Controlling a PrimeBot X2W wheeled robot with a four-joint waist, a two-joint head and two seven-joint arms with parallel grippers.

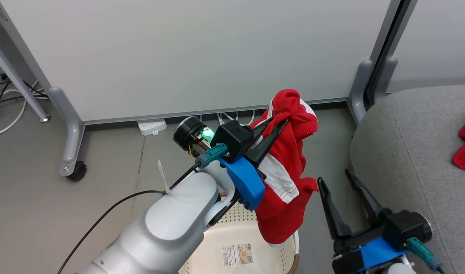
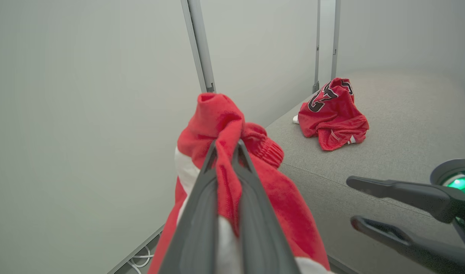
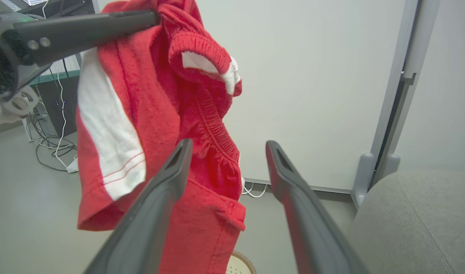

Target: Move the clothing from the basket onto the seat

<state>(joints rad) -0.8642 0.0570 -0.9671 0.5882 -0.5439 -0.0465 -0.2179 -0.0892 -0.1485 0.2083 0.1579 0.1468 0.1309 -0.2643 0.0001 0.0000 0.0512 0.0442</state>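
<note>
Looming on the right is the big grey seat (image 1: 407,152), its rounded edge turned toward the robot, with a pale partition panel (image 1: 194,57) standing on grey legs behind the whole scene. Down on the floor (image 1: 38,198), close in front of the robot, there's the cream basket (image 1: 217,247), partly covered by the pale left forearm. Now look up: the striped garment (image 1: 289,167) is in the air, red with that broad white stripe, hanging in a long bunch with its lower hem dangling over the basket's right rim; whether it touches the rim, I can't tell. The jersey (image 2: 331,118) lies crumpled on top of the seat, black-and-white lettering showing, well apart from both arms. The left end effector (image 1: 280,121) is clamped almost fully closed, a fold of the striped garment pinched between its dark fingers near the elastic waistband. The right end effector (image 1: 334,177) sits lower, between the hanging cloth and the seat's front edge, its fingers spread wide with nothing in them. Smallest of all, a paper label (image 1: 238,255) shows on the basket's bottom.
</note>
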